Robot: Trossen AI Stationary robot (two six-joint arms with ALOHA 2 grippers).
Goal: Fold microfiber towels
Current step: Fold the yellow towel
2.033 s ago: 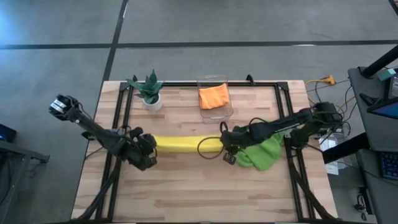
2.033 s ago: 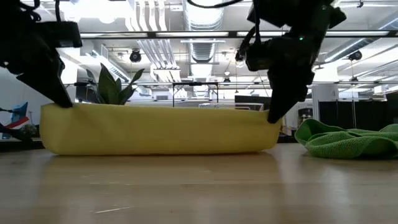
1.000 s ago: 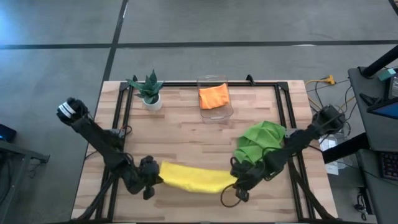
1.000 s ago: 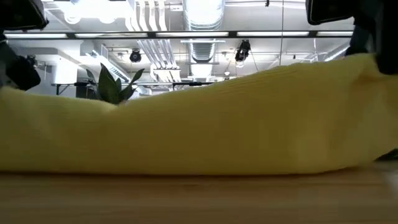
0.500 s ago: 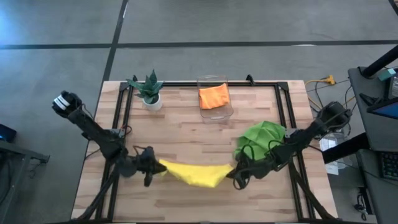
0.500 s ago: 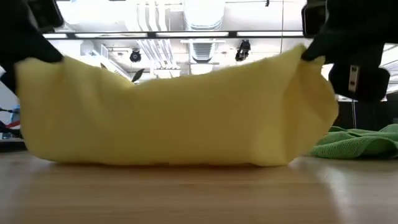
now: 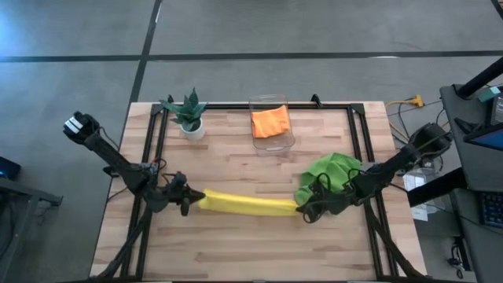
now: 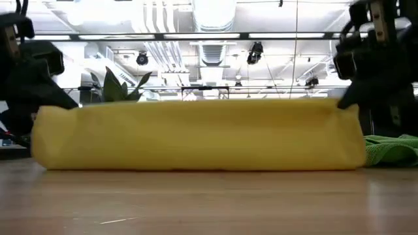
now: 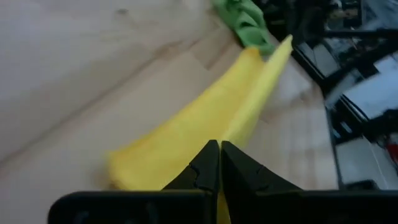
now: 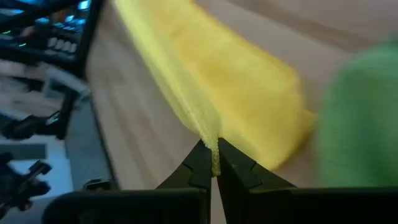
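Note:
A yellow microfiber towel [image 7: 245, 204] stretches in a long band between my two grippers; it also shows in the low view [image 8: 196, 136]. My left gripper [image 7: 191, 200] is shut on its left end and my right gripper [image 7: 302, 207] is shut on its right end. A lime green towel [image 7: 328, 181] lies crumpled by the right gripper. An orange towel [image 7: 270, 121] lies in the clear bin [image 7: 272, 141] at the far side. My left gripper pinches the yellow towel's upper edge at its left end [image 9: 229, 132] between its two fingers, coming level from the table's left. The towel hangs below the fingers with its lower part on the table [image 8: 196, 164], its top edge drawn fairly straight. My right gripper pinches the yellow towel's upper edge at its right end [image 10: 210, 138] between its two fingers, coming from the table's right. The towel hangs from the fingers, its lower part on the table.
A small potted plant [image 7: 189, 115] stands at the far left of the table. Black rails [image 7: 156, 149] run along the table's left and right sides. Bare wood [image 7: 251, 251] lies between the towel and the near edge.
Both grippers have gone from the near edge back toward the table's middle and apart from each other, still shut on the yellow towel. The towel, which sagged in a wide bulge between them, is now drawn out into a long straight band.

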